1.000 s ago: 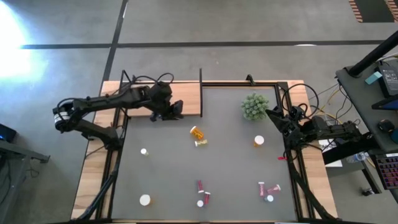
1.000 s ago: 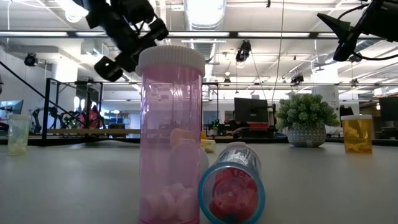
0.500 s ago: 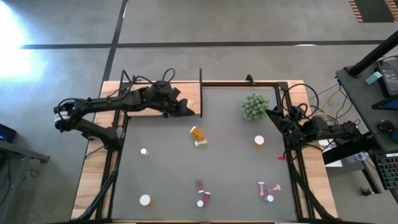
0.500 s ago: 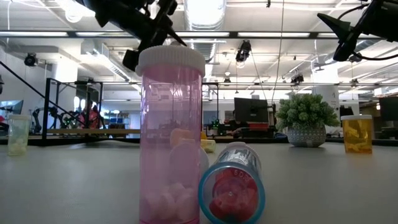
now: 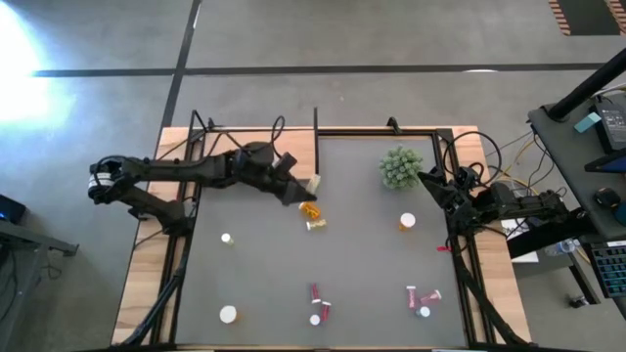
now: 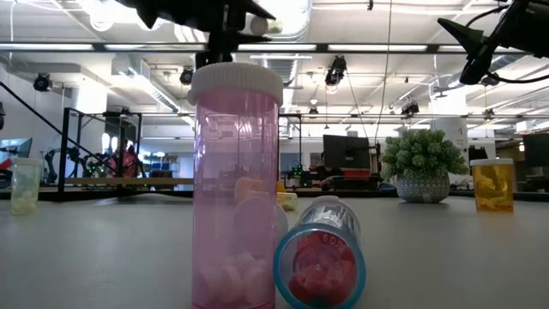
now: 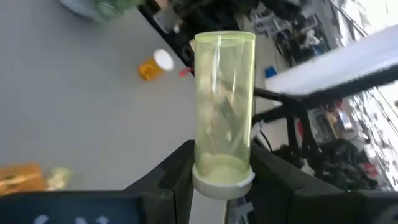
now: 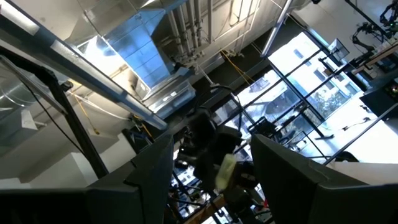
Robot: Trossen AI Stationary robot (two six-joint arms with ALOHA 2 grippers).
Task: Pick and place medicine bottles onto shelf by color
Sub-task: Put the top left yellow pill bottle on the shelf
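I have the left gripper (image 5: 305, 186) just above centre in the overhead picture, by the foot of the thin black post (image 5: 316, 142), and its fingers (image 7: 177, 177) are clamped on a yellowish bottle (image 7: 224, 106), cap end seated between them and the body sticking out forward. From table height that same bottle (image 6: 264, 26) shows small at the top of the frame, lifted off the surface. The wooden shelf (image 5: 176, 166) lies in the upper left, mostly under my left arm. The right gripper (image 5: 430, 181) waits at the right edge next to the green plant (image 5: 401, 168), its fingers (image 8: 152, 174) standing apart with nothing between them. On the grey mat (image 5: 264, 284), an orange bottle and a small yellowish one lie just below the left gripper, another orange one (image 5: 407, 223) stands right of centre, pink bottles (image 5: 319, 305) sit low in the middle and lower right (image 5: 423, 298), and two white caps (image 5: 227, 314) show on the left.
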